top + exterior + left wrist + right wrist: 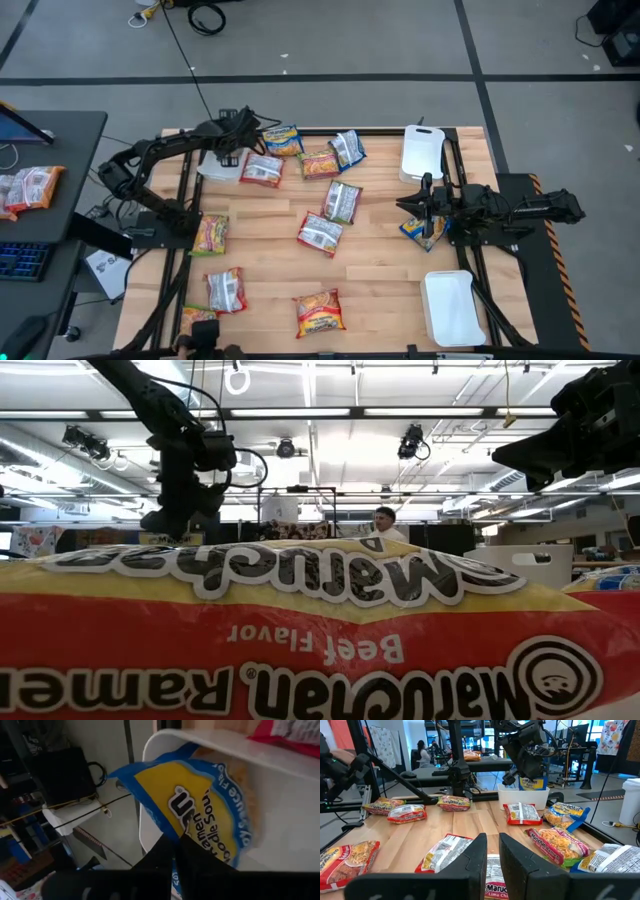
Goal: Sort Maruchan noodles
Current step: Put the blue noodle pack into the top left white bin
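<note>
Over the far-left corner of the desk (270,255), my left end effector (232,148) is clamped tight on a blue-yellow packet (200,805) and holds it above a white tray (280,810). The left wrist view shows the packet partly inside the tray's rim and partly hanging over its edge, so I judge this placement as in hand, not finished.

On the right side, my right end effector (425,207) hovers well above another blue-yellow packet (420,230) at the desk's right edge. Its fingers (475,855) stand nearly closed with a narrow gap. From the right wrist view I cannot tell whether they grip anything; a packet lies well below them.

Progress, as I judge it: early.
- Two more white trays (421,152) sit along the right edge, one far and one near (450,305). Both show bare.
- Roughly ten packets lie loose on the wood: a far cluster (318,160) of mixed colours just beside the left tray, two silver-white ones (330,215) near centre, a yellow-green one (210,233) at left, and an orange-red one (320,310) at the near edge.
- The low view is almost filled by the orange-red packet lying close to the lens.

Remaining: nearly all packets are unsorted. A person stands in the room well beyond the desk.
</note>
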### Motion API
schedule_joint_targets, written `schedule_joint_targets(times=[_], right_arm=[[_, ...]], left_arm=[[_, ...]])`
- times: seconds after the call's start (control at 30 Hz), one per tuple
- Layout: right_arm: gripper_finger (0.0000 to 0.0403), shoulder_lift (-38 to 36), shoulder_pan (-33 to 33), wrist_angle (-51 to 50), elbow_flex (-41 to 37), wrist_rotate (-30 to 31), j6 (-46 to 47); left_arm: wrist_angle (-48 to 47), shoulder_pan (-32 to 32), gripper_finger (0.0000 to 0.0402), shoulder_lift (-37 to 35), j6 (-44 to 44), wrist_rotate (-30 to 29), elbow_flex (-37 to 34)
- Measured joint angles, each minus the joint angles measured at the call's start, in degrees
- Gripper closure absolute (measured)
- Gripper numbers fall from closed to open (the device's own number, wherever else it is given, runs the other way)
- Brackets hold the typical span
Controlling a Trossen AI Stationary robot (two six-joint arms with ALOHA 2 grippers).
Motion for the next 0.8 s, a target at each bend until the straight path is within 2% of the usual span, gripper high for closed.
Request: schedule_joint_targets(times=[0.5, 0.8], right_arm=[[0.0347, -0.01, 0.0, 0.0, -0.01, 0.0, 0.01], [0.0347, 0.02, 0.0, -0.02, -0.01, 0.0, 0.01]], left_arm=[[0.5, 3.01, 0.0389, 0.0, -3.67, -0.05, 0.0], [0.5, 3.0, 0.0352, 0.0, -7.98, -1.42, 0.0]])
